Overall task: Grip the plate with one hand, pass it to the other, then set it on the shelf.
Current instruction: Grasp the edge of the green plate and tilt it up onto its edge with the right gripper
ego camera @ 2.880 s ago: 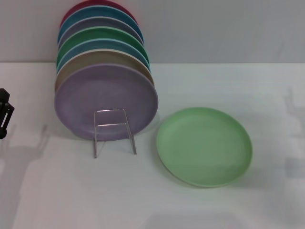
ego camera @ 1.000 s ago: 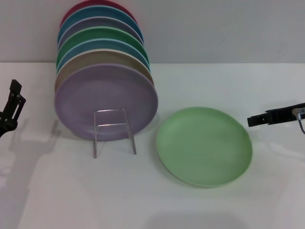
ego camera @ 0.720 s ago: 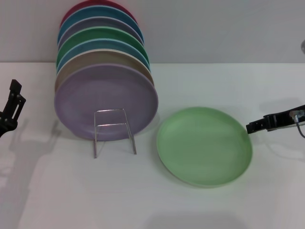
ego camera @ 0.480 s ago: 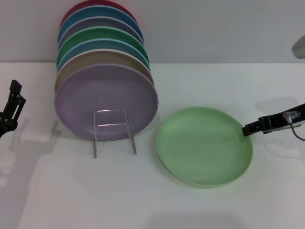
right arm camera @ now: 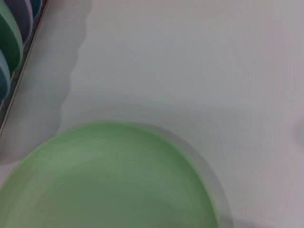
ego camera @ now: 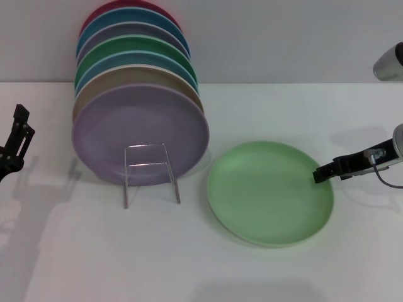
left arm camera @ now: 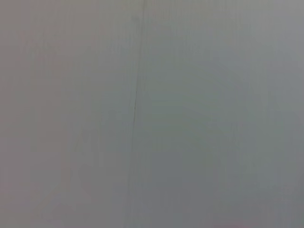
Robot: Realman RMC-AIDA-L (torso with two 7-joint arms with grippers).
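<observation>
1 plate (ego camera: 269,193) flat; right gripper (ego camera: 322,173) at its rim.

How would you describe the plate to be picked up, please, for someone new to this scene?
On the white table, find the wire rack packed with upright plates. Right of it, one light mint-green plate lies flat by itself, the right gripper at its rim.

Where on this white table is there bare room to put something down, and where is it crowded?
Bare table runs along the near edge, in front of the thin silver wire rack and the flat mint-green plate. More lies behind that plate, toward the wall. The rack's row of upright coloured plates is crowded. The right gripper is at the mint plate's rim; the left gripper waits far left.
</observation>
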